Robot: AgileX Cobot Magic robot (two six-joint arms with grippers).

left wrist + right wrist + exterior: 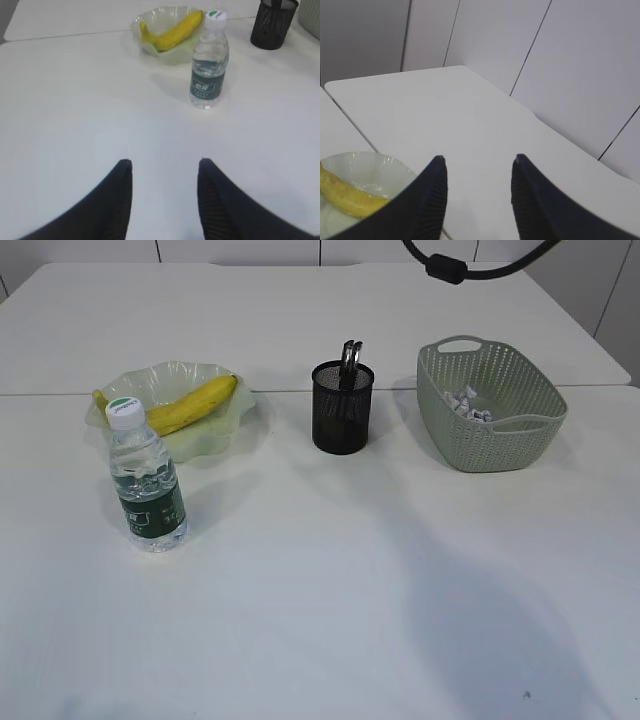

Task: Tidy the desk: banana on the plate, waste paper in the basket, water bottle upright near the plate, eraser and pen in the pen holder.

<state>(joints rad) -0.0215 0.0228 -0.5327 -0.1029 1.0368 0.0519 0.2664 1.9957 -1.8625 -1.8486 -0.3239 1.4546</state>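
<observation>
Bearing white lettering: green-labelled water bottle

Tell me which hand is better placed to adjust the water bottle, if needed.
Left, probably. The water bottle stands upright ahead of the open, empty left hand. The right hand, also open, faces only the plate and banana; its view shows no bottle.
</observation>
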